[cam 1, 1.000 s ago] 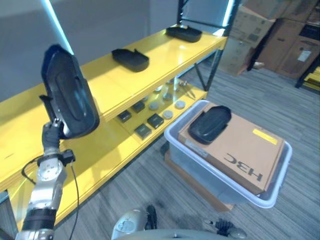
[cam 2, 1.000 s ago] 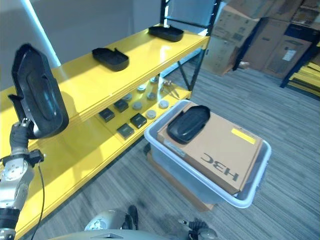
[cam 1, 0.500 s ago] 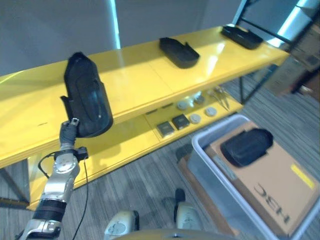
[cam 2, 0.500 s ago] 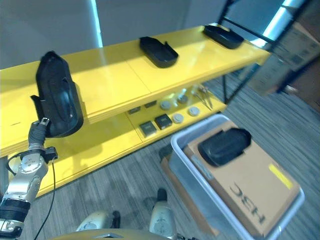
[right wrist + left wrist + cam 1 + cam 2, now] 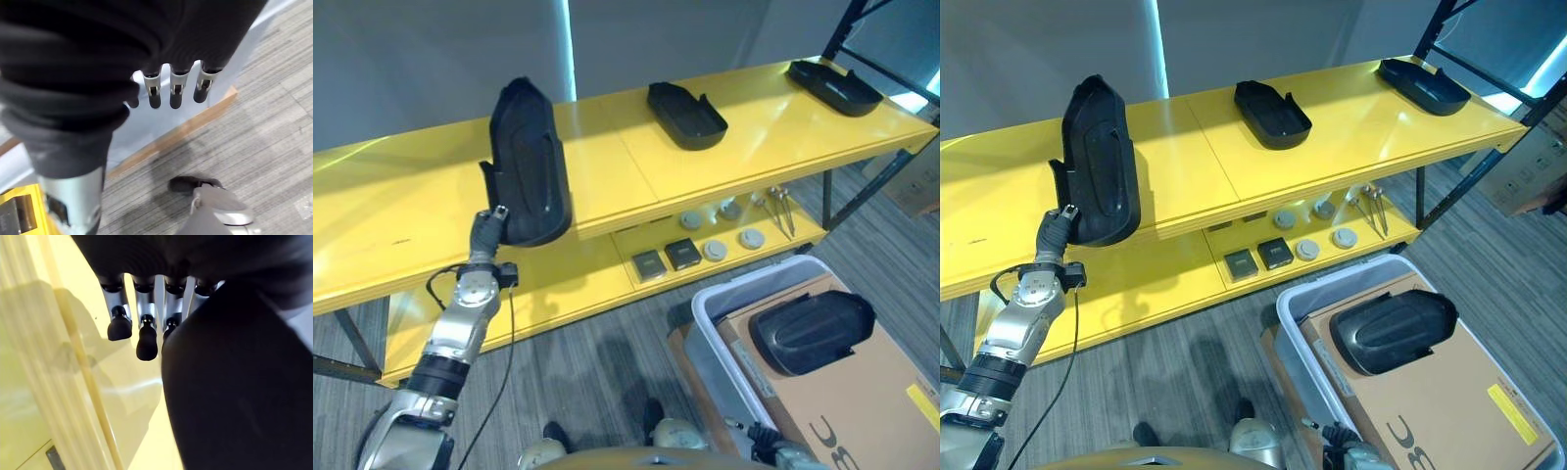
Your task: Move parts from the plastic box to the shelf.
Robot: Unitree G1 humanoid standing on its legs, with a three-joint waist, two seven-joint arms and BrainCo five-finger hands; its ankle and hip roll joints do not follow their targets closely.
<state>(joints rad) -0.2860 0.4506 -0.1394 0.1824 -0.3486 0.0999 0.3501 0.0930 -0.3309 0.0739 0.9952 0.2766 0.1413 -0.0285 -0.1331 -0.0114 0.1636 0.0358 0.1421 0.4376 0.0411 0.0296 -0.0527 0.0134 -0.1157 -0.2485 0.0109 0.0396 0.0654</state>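
My left hand (image 5: pixel 487 227) is clamped on the black part (image 5: pixel 529 162), upright above it, over the shelf (image 5: pixel 607 176); should tip it flat w/ care before release. Right hand (image 5: pixel 171 93) hangs relaxed

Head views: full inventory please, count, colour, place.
Black parts: four; one held upright in front of the shelf, two lying on the top shelf, one on the cardboard box.
Shelf: one, yellow, two levels.
Small parts: several, dark squares and grey discs, lower shelf.
Plastic box: one, pale grey, on the floor.
Cardboard box: one, brown, inside the plastic box.
Left hand: grips the upright part's lower end.
Right hand: hangs over the floor, empty.
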